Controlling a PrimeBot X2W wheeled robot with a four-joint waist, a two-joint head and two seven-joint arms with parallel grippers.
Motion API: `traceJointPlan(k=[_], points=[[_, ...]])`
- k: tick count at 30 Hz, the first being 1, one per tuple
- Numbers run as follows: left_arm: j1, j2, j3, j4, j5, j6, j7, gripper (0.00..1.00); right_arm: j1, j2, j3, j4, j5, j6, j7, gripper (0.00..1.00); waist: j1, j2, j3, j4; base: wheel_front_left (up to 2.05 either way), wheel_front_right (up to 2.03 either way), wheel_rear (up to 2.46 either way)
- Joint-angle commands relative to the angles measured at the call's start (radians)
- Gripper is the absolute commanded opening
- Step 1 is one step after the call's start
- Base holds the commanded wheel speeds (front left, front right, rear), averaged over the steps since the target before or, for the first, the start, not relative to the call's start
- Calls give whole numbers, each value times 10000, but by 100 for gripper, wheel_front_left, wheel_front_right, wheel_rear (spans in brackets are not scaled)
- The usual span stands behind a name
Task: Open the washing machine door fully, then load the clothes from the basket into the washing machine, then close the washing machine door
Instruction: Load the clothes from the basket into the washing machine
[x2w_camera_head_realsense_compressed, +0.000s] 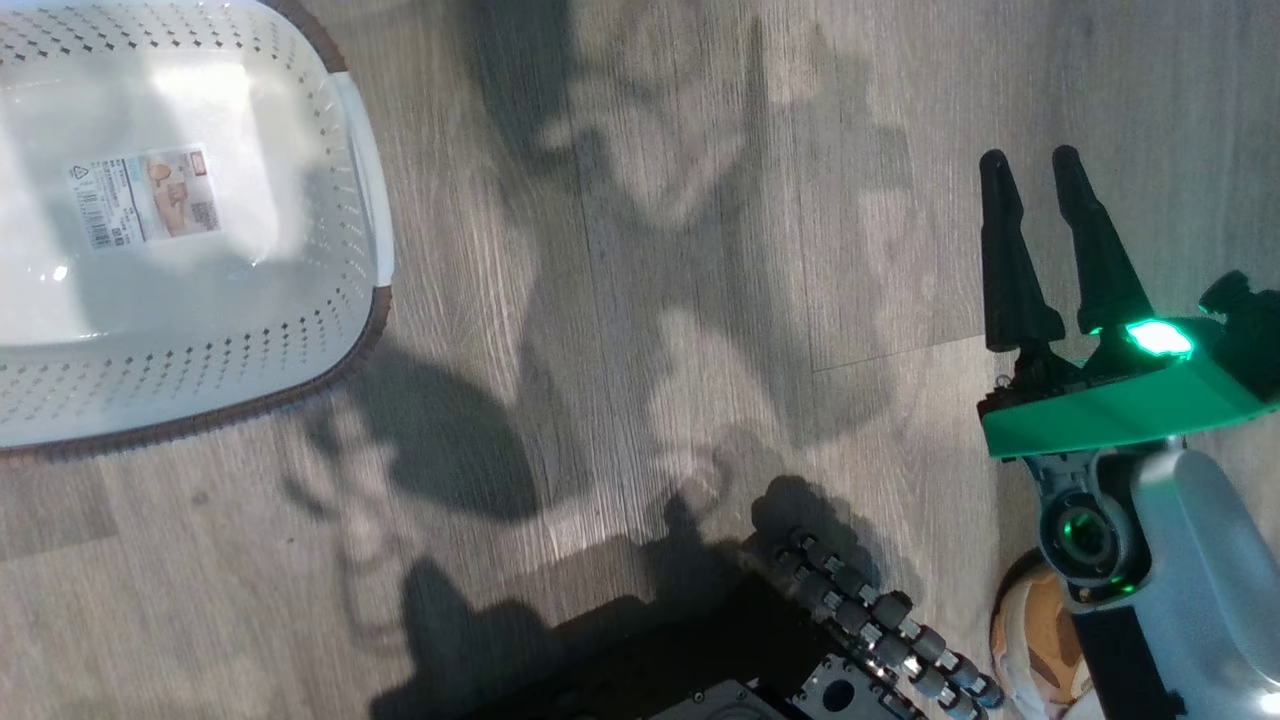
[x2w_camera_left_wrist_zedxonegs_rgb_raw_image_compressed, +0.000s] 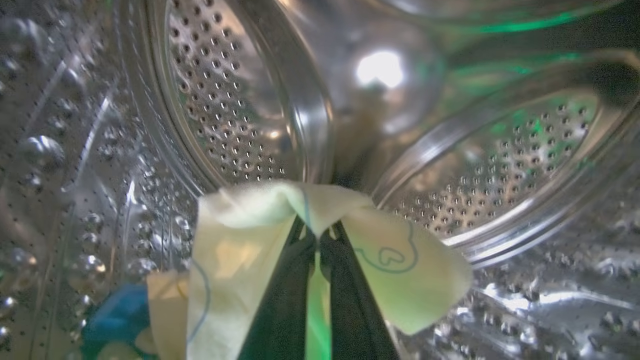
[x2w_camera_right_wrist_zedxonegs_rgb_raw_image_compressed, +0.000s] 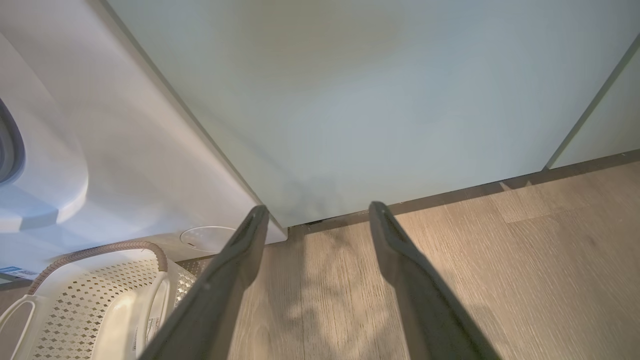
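One garment (x2w_camera_left_wrist_zedxonegs_rgb_raw_image_compressed: 240, 250) sits pinched in your left gripper (x2w_camera_left_wrist_zedxonegs_rgb_raw_image_compressed: 318, 231) inside the drum (x2w_camera_left_wrist_zedxonegs_rgb_raw_image_compressed: 225, 100); release deep; right gripper (x2w_camera_head_realsense_compressed: 1030, 160) hangs spread.

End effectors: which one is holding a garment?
The left end effector, shut on a pale yellow garment inside the steel drum. The right end effector stands open and empty over the wood floor.

The right gripper (x2w_camera_head_realsense_compressed: 1030, 158) has 2 long black tapering fingers on a bright green wedge housing (x2w_camera_head_realsense_compressed: 1120, 410) with a lit lamp (x2w_camera_head_realsense_compressed: 1160, 338). At 5 o'clock in the head view is a silver forearm (x2w_camera_head_realsense_compressed: 1200, 560) with a round green-glowing joint (x2w_camera_head_realsense_compressed: 1085, 540). At 6 o'clock, a black segmented cable chain (x2w_camera_head_realsense_compressed: 880, 620) lies on the dark base (x2w_camera_head_realsense_compressed: 700, 660).
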Motion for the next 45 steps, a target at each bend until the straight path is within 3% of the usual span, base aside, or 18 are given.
traceJointPlan(k=[1,4,5,6,7,18,27,37,45], points=[[-316,152,-105,-180,110,-66,-14,15,200,-51,119,-217,-27,2,-67,100,0,0,-11,-6,0,0,0],[-409,117,-235,299,138,-188,166,46,204,-51,127,-190,-28,2,-67,100,0,0,-43,-24,0,0,0],[-453,106,-250,460,121,-215,257,77,200,-51,133,-184,-23,2,-67,100,0,0,-53,-33,0,0,0],[-497,102,-300,600,137,-259,337,96,194,-51,140,-180,-16,2,-67,100,0,0,-67,-41,0,0,0],[-535,100,-365,735,164,-334,431,100,185,-51,150,-177,-6,2,-67,100,0,0,-80,-49,0,0,0],[-301,16,-758,1564,115,-1064,970,100,192,-51,8,-115,-88,2,-67,100,0,0,-512,206,0,0,0],[868,-240,-693,1750,-368,-1345,764,100,369,-51,-327,-47,-291,2,-67,100,0,0,-1342,634,0,0,0],[3072,-585,-355,1683,-1028,-1434,57,100,874,-51,-637,29,-506,2,-67,100,0,0,-2782,949,0,0,0],[5533,-689,-98,125,-1101,-1448,-44,100,1544,-51,-1024,92,-783,2,-67,100,0,0,-4116,1292,0,0,0]])
